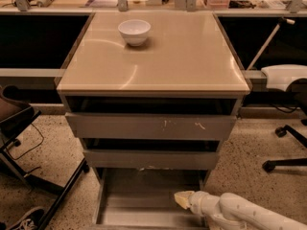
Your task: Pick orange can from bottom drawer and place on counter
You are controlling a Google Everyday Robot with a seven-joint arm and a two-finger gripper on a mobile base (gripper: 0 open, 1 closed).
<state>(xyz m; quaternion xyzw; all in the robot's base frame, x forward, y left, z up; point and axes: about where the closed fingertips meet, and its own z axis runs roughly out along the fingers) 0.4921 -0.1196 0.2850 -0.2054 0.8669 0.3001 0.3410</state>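
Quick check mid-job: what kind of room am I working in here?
Probably a lab or workshop: a cluttered bench with metal posts behind the counter, and a wheeled chair base on speckled floor. The gripper sits low in the bottom drawer.

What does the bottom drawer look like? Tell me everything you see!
The bottom drawer is a wide, shallow grey tray that looks like metal, with low side walls and a plain floor. It is pulled out beneath two other drawers. The robot's gripper reaches in from the right, over its right side; I cannot tell if it touches the drawer.
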